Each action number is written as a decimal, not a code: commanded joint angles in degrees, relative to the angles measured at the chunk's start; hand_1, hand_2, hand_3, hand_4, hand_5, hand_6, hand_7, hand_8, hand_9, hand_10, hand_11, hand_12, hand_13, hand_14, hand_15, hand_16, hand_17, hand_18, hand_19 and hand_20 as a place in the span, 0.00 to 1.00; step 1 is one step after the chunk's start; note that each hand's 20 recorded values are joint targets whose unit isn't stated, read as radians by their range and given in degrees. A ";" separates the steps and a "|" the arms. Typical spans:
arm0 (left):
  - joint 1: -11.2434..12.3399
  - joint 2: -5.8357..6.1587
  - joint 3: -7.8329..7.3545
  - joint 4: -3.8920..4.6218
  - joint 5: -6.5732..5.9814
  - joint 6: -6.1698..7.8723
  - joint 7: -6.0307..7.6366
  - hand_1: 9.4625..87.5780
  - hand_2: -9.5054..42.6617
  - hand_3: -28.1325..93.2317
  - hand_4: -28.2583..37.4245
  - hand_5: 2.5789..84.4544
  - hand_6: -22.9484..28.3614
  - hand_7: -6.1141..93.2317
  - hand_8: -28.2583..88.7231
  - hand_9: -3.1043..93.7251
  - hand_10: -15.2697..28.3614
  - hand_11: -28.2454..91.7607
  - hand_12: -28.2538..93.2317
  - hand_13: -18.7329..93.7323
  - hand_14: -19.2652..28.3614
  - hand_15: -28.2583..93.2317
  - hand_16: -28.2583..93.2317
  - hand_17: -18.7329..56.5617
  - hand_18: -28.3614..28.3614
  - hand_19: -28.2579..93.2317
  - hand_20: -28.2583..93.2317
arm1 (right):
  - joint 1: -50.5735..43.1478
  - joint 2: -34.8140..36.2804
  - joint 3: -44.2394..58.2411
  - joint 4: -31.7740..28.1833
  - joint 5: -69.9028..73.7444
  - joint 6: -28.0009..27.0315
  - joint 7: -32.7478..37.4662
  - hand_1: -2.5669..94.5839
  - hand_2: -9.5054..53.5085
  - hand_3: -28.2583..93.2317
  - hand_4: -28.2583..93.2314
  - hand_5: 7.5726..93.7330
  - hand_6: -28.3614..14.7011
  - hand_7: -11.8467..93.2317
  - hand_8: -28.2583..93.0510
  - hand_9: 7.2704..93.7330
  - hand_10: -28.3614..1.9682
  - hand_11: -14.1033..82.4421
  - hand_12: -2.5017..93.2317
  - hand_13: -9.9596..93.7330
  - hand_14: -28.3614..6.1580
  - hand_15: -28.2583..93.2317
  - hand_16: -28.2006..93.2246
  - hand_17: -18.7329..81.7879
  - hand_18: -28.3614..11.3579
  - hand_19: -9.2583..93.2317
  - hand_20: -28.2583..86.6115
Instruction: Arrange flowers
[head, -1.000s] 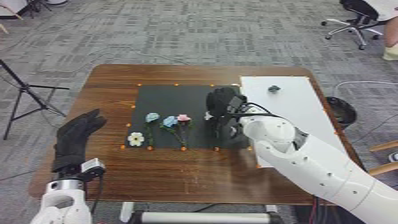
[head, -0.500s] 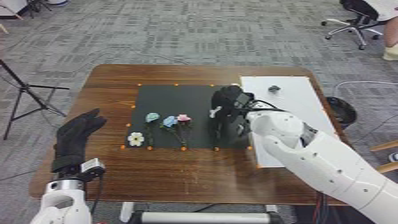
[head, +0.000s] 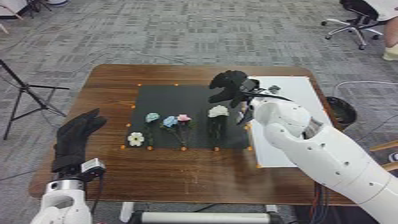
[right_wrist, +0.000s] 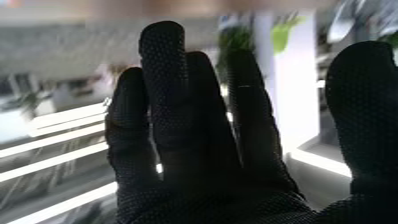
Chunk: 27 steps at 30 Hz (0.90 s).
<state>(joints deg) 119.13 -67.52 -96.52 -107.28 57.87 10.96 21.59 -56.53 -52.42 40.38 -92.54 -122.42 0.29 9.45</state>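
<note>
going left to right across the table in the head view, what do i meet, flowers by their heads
left robot hand → small white flower → pale blue flower → blue flower → pink flower → larger white flower → white board

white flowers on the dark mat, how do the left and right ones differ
The left white flower is smaller, with a yellowish centre; the right white flower has a bigger, fuller head. The left one lies nearer the robot than the right one's head. Both are on the dark mat.
</note>
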 joint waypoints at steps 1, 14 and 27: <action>0.91 -0.35 -0.03 -0.32 -0.14 -0.34 0.28 0.19 0.08 0.83 0.08 0.61 0.47 0.23 0.18 0.60 0.67 0.42 0.36 0.58 0.77 0.38 0.25 0.39 0.70 0.29 0.40 | 1.30 1.35 6.38 5.35 -5.66 -0.86 9.27 0.33 0.01 0.76 0.14 0.49 0.60 0.22 0.18 0.51 0.43 0.21 0.20 0.67 0.38 0.54 0.47 0.45 0.16 0.68 0.70; 0.63 -0.43 0.24 -0.33 0.14 -0.77 -0.28 0.19 0.08 0.83 0.08 0.61 0.47 0.23 0.18 0.60 0.67 0.42 0.36 0.58 0.77 0.38 0.25 0.39 0.71 0.29 0.40 | -1.53 -2.96 14.24 14.52 -17.90 -18.88 9.14 0.31 0.00 0.77 0.10 0.29 0.53 0.15 0.20 0.31 0.33 0.17 0.18 0.67 0.35 0.63 0.45 0.45 0.10 0.76 0.72; 0.59 -0.46 0.19 -0.37 0.23 -0.69 -0.84 0.19 0.08 0.83 0.08 0.61 0.47 0.23 0.18 0.60 0.67 0.42 0.35 0.58 0.77 0.38 0.25 0.39 0.70 0.29 0.40 | -4.03 -2.20 11.09 18.76 -20.88 -2.97 7.87 0.54 0.00 0.73 0.06 0.68 0.69 0.28 0.22 0.74 0.55 0.29 0.19 0.81 0.54 0.69 0.47 0.55 0.14 0.84 0.74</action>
<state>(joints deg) 119.26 -67.53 -96.41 -107.34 57.91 10.75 21.34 -59.36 -55.30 53.66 -75.30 -141.65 -9.50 18.69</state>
